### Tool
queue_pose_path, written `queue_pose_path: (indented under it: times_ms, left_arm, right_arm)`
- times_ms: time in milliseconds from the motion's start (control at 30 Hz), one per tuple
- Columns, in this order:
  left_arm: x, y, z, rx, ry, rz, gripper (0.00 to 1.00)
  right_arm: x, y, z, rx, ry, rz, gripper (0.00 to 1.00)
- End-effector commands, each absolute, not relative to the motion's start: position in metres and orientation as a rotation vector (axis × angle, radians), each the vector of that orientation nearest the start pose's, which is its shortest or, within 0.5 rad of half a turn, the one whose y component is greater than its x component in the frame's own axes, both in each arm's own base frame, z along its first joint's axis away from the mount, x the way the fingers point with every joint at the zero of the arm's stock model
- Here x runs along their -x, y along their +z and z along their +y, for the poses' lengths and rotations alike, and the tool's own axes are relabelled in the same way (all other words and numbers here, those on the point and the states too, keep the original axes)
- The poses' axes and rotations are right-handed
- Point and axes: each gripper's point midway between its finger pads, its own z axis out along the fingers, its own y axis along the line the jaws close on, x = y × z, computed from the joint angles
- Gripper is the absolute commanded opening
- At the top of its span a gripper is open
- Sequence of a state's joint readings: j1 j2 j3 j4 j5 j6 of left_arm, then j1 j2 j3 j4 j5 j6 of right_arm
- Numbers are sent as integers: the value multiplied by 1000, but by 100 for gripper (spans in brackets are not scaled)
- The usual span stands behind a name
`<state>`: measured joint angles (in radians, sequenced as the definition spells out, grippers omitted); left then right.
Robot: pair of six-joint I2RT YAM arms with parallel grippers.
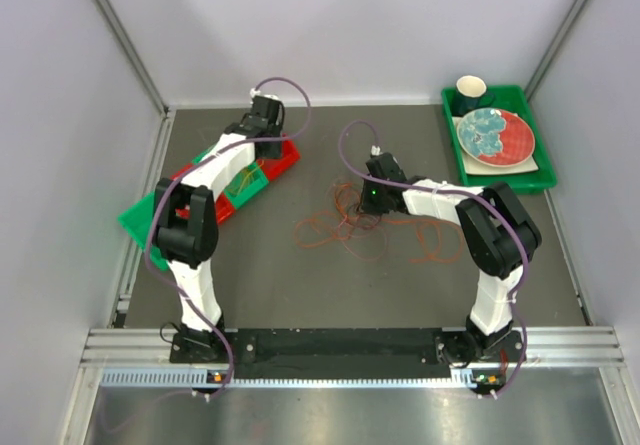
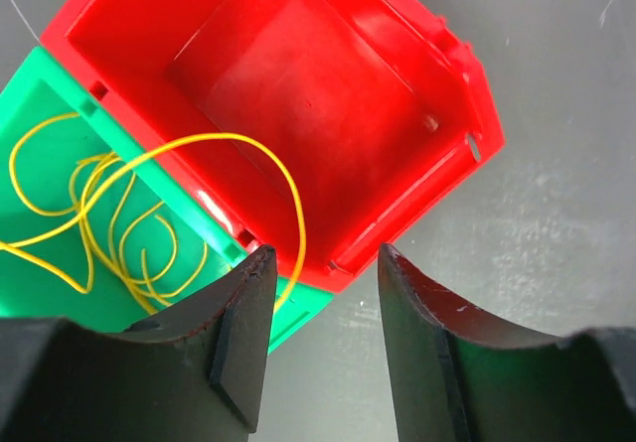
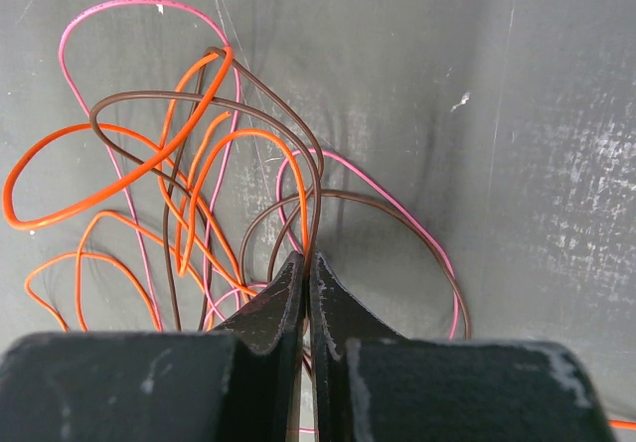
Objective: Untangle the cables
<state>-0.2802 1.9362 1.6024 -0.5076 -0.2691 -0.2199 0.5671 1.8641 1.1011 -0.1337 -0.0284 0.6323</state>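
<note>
A tangle of thin orange (image 3: 60, 202), dark brown (image 3: 149, 95) and pink (image 3: 129, 3) cables lies on the grey table, mid-table in the top view (image 1: 340, 230). My right gripper (image 3: 306, 261) is shut, with the brown cable running into its tips; an orange strand passes right beside them. It sits over the tangle in the top view (image 1: 372, 197). A yellow cable (image 2: 119, 214) lies coiled in a green bin (image 2: 50, 293), one loop reaching over into the red bin (image 2: 298, 94). My left gripper (image 2: 323, 263) is open and empty above the red bin's corner (image 1: 262, 117).
The red bin (image 1: 287, 158) and green bin (image 1: 243, 193) sit at the back left, under the left arm. A green tray (image 1: 545, 175) at the back right holds a patterned plate (image 1: 495, 135) and a dark cup (image 1: 472, 92). More orange loops (image 1: 435, 248) spread right of the tangle.
</note>
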Motion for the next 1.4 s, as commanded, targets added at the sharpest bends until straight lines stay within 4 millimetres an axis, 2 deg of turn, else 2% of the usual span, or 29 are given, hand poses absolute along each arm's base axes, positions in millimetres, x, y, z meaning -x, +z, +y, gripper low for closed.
queue_pose_path:
  times_ms: [0,200,333,400,433,467,533,567,633,867,1000,1133,1367]
  left_arm:
    - [-497,152,-97,-50,305,2292,50]
    - [-495,156,-103,-108,422,2245,49]
    - [-511,162,-107,-45,473,2173,45]
    - [-517,148,-108,-35,502,2200,44]
    - [-522,154,-109,-28,510,2197,43]
    - [-526,142,-110,-30,527,2217,43]
    - [-532,146,-110,-6,542,2204,43]
    - [-532,138,-109,-1,557,2222,42]
    - [-534,141,-110,21,560,2216,41]
    - [-523,122,-94,111,643,2228,43]
    - [-524,117,-94,121,638,2229,42]
    - [-524,102,-86,140,650,2266,42]
    - [-525,87,-85,139,622,2298,42]
  right_arm:
    - [-359,26,270,-57,537,2545,0]
    - [-359,27,272,-47,542,2545,0]
    - [-360,27,272,-48,541,2545,0]
    - [-359,27,270,-50,534,2546,0]
    - [-359,28,270,-50,536,2541,0]
    - [-360,28,270,-50,538,2539,0]
    - [-359,28,270,-49,534,2541,0]
    - [-360,27,270,-49,535,2539,0]
    - [-360,27,269,-51,533,2542,0]
    - [-360,27,271,-45,540,2541,0]
    - [-360,27,271,-42,537,2540,0]
    - [-360,27,271,-44,536,2542,0]
    - [-359,25,270,-44,534,2546,0]
